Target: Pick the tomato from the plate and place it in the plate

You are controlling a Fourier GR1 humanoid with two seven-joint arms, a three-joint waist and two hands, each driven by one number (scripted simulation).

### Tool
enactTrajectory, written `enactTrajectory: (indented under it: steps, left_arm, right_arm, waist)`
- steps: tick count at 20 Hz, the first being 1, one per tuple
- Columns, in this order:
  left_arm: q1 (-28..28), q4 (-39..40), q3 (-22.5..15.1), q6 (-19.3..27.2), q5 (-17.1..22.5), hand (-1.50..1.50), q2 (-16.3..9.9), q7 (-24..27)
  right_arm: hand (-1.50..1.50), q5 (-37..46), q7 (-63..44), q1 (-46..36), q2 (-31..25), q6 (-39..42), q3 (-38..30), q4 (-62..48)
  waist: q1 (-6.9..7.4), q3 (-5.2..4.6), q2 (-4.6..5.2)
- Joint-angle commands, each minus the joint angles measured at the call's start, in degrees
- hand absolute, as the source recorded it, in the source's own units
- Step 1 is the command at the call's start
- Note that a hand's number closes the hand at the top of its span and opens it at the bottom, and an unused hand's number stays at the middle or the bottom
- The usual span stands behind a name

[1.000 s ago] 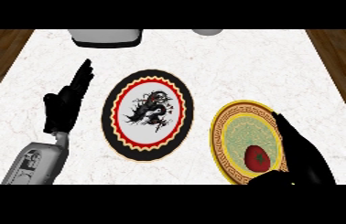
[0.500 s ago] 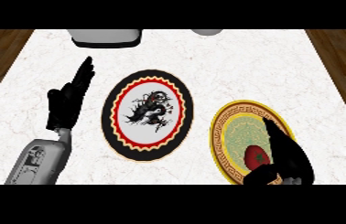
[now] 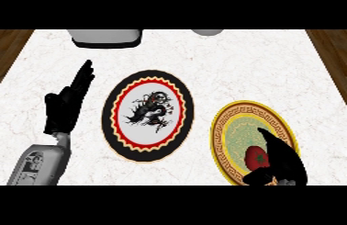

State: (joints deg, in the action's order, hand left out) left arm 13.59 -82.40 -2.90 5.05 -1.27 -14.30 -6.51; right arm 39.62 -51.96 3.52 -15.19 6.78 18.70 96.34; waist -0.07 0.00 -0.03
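Observation:
A red tomato [image 3: 255,156] lies on the near part of a yellow-rimmed plate [image 3: 234,117] with a green centre, at the right. My right hand [image 3: 283,159] rises from the lower edge beside it. Its straight fingers run along the tomato's right side and its thumb reaches under the tomato's near side. The hand is open and covers the plate's near right part. A white plate [image 3: 148,113] with a black dragon and a black-and-red rim lies in the middle, holding nothing. My left hand [image 3: 66,104] rests open at the left, fingers up.
A grey appliance [image 3: 107,37] stands at the counter's far edge, with a white bowl [image 3: 207,31] to its right. Dark wood shows past the counter's left and right edges.
My right hand has shifted left and down over the yellow plate, closing in on the tomato with the thumb coming under it. The left hand has barely moved.

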Motion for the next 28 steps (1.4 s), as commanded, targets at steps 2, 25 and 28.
enactTrajectory:
  steps: [2, 25, 28]
  left_arm:
    - [0.6, -1.9, -1.5, 2.0, -2.5, 0.0, 3.0, -2.6]
    - [-0.5, 2.3, 3.8, -2.2, -2.5, 0.0, 1.6, 1.6]
    - [-0.5, 0.6, 3.4, -2.7, -2.0, 0.0, 2.2, 1.3]
  right_arm:
    - [1.5, 5.9, 7.0, 1.4, -0.7, -6.0, 0.0, -4.2]
    - [1.5, 47.5, -3.0, 18.6, 1.4, -23.7, 21.9, 21.5]
    - [1.5, 52.3, -4.2, 14.4, 3.9, -19.0, 24.7, 28.1]
  waist:
    - [-0.01, 0.03, -0.03]
    - [-1.14, -0.03, -0.45]
    - [-0.45, -0.05, -0.33]
